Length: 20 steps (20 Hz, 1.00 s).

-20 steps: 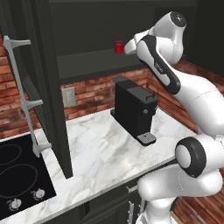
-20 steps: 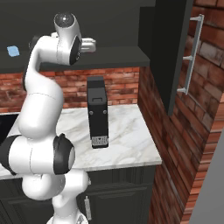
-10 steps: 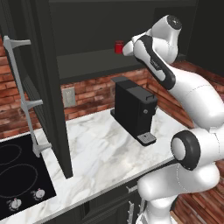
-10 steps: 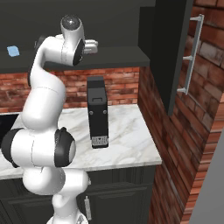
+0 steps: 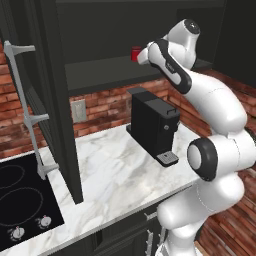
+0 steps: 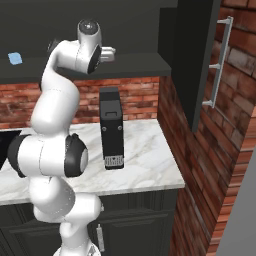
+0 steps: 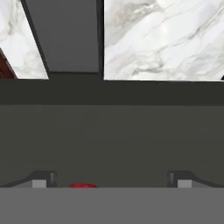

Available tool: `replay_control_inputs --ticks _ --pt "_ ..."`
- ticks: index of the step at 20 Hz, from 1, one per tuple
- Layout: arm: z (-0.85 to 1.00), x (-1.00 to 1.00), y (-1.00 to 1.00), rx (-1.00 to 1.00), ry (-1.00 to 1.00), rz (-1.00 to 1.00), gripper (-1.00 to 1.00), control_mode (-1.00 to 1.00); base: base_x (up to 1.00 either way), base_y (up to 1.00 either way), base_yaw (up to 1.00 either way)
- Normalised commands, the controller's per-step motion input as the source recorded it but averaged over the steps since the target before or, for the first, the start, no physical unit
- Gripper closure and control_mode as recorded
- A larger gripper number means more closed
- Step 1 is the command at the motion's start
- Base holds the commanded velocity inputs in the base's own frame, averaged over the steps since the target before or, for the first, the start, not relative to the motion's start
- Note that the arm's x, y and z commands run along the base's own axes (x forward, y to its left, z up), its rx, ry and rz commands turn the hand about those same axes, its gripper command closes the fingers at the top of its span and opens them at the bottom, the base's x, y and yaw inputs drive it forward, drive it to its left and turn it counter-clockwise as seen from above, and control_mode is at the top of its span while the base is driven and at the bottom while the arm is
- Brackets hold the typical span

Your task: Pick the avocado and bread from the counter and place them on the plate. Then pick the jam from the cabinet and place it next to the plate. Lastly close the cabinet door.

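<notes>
Your end effector [image 7: 109,183], fingers spread wide and holding nothing, hovers over the dark cabinet [image 5: 90,75] shelf, with the red jam [image 5: 135,53] jar just beside it.

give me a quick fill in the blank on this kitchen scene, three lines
The jam stands on the cabinet ____.
The black coffee machine stands on the ____ counter.
The tool has its jaws ____, with nothing between them.

Missing words: shelf; marble; open
</notes>
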Motion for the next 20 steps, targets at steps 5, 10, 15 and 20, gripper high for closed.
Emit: replay_control_inputs --ticks 5,10,15,20 --pt "-0.05 0.35 0.01 0.00 0.04 0.02 -1.00 -1.00 0.00 0.00 0.00" --pt "0.00 0.34 0.00 0.00 0.01 0.01 -1.00 -1.00 0.00 0.00 0.00" --pt "0.00 0.35 0.03 0.00 0.00 0.01 -1.00 -1.00 0.00 0.00 0.00" --pt "0.00 0.21 0.10 -0.02 0.00 0.00 -1.00 -1.00 0.00 0.00 0.00"
